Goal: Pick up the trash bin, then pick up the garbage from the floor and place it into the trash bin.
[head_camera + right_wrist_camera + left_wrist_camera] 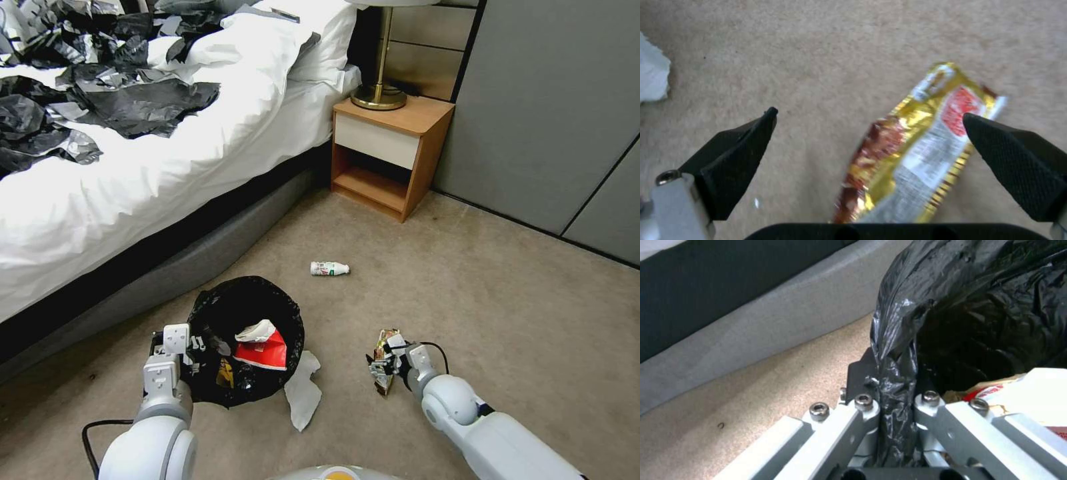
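The trash bin [248,285], lined with a black bag [978,306], is held beside the bed. My left gripper [198,352] is shut on its left rim, the bag fold pinched between the fingers [865,406]. A red carton [270,351] and white paper lie inside the bin. My right gripper [388,360] is open and low over a yellow wrapper [916,153] on the carpet, its fingertips [766,121] either side of the wrapper [383,385]. A white bottle [329,268] lies farther off. A crumpled white tissue [303,395] lies by the bin.
The bed [133,173], with white linen and black bags on top, runs along the left. A wooden nightstand [390,157] with a brass lamp [380,93] stands in the corner by grey wall panels [553,113]. Open carpet spreads to the right.
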